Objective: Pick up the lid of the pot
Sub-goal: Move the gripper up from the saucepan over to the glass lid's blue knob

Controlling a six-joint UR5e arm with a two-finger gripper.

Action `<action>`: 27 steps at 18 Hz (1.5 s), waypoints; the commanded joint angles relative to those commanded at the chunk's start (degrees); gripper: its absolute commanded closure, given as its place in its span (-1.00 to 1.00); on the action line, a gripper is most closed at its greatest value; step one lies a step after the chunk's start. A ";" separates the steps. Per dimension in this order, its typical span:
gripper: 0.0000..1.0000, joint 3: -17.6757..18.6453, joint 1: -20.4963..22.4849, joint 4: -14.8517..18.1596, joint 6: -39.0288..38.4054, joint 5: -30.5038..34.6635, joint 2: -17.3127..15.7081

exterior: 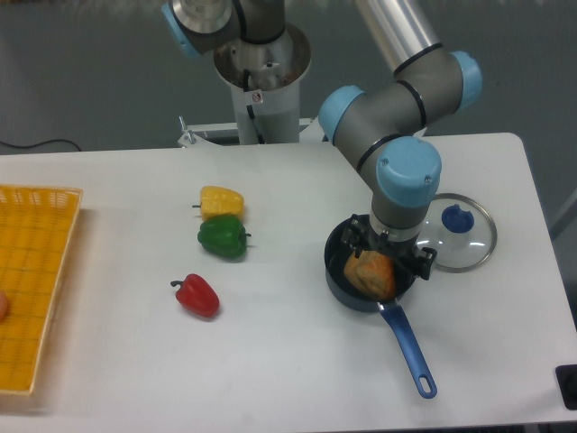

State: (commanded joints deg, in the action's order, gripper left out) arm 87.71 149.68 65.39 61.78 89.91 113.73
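Above the black pot [335,275], the gripper [388,248] hung with nothing in its grasp; the lid [471,251] lay at two o'clock

Seen by the fixed camera, the gripper pointed down over the pot, its two dark fingers [358,231] spread wide apart and nothing between them in a grip. Whether the tips touched anything below could not be told. The grey arm [406,176] with blue joint caps reached in from twelve o'clock.

The lid, round and clear with a pale rim, lay on the white table [270,361] at two o'clock from the pot, just beside the gripper. Its blue knob [457,218] was in plain sight, facing up.

Inside the pot sat a brown item [370,273], partly hidden by the gripper and too unclear to name. A blue handle [410,352] ran out from the pot towards five o'clock.

At nine o'clock from the pot, well apart, lay a red pepper [198,296], its stem towards ten. A green pepper [224,237] lay at one o'clock from the red one, and a yellow pepper [222,202] was near the green one at twelve. Farther out at nine o'clock, a yellow bin [59,203] stood at the picture's edge.
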 joint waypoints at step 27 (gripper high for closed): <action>-1.00 2.55 5.18 -0.18 16.71 5.36 -2.29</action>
State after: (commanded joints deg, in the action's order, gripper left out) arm 90.26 154.86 65.21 78.49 95.27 111.44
